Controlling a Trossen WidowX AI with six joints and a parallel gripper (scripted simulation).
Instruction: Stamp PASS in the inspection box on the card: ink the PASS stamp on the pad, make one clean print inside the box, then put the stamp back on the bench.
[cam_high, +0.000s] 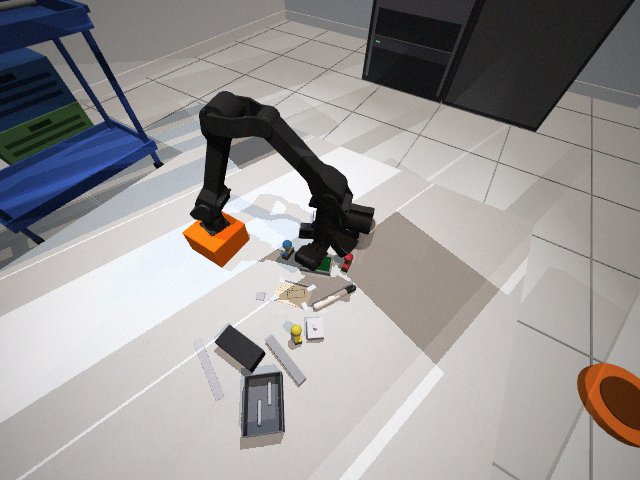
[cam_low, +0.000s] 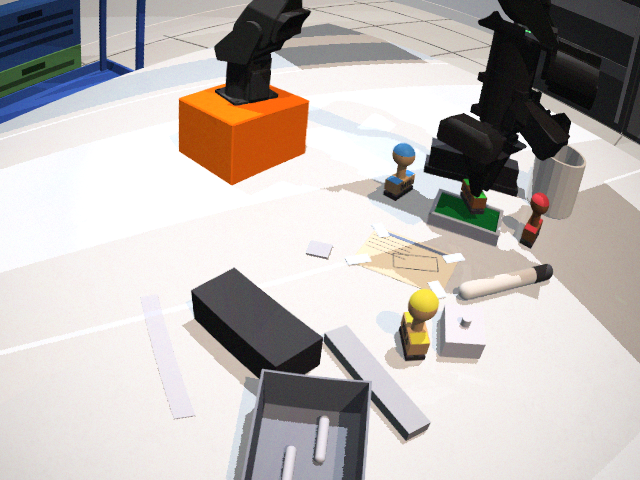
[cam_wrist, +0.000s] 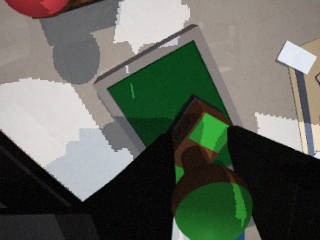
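Note:
My gripper (cam_low: 478, 189) (cam_wrist: 199, 139) is shut on the green-topped stamp (cam_low: 473, 199) (cam_wrist: 214, 212), which is upright, its lettering unreadable. The stamp is over the green ink pad (cam_high: 320, 272) (cam_low: 462, 229) (cam_wrist: 216, 80), at or just above its surface, towards one side; whether it touches is hard to tell. The beige card (cam_high: 283, 295) (cam_low: 377, 259) (cam_wrist: 310, 105) lies taped flat in front of the pad. The inspection box (cam_low: 415, 255) is a thin outline on it, with no print visible inside.
A blue stamp (cam_high: 287, 244) (cam_low: 403, 155) and a red stamp (cam_high: 348, 257) (cam_low: 539, 204) flank the pad. A grey cup (cam_low: 560, 186) stands behind the red one. A marker (cam_high: 330, 298) (cam_low: 501, 283), a yellow stamp (cam_high: 296, 330) (cam_low: 423, 304) and a white block (cam_low: 462, 338) are near the card.

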